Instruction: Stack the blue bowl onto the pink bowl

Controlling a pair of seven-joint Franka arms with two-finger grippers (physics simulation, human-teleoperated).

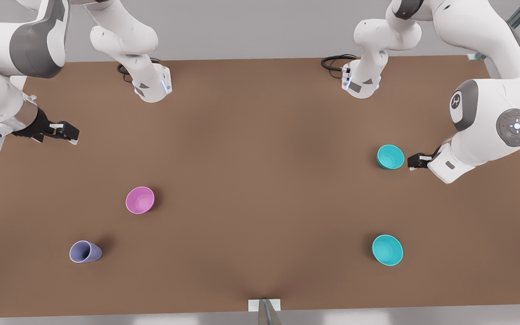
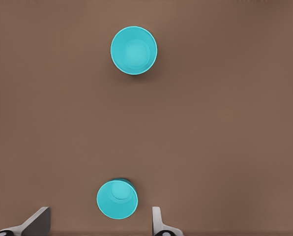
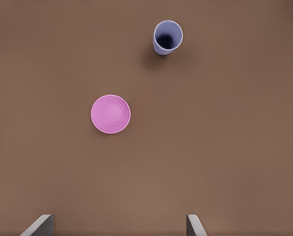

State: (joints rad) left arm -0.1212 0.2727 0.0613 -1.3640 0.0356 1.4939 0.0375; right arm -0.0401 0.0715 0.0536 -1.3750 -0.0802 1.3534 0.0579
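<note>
Blue bowl [image 1: 387, 249] untouched; left tool [image 1: 414, 161] open, empty

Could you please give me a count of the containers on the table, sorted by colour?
Teal bowls: 2, one beside the left hand, one nearer the table's front edge
Pink bowls: 1
Lavender cups: 1
Total: 4
</note>
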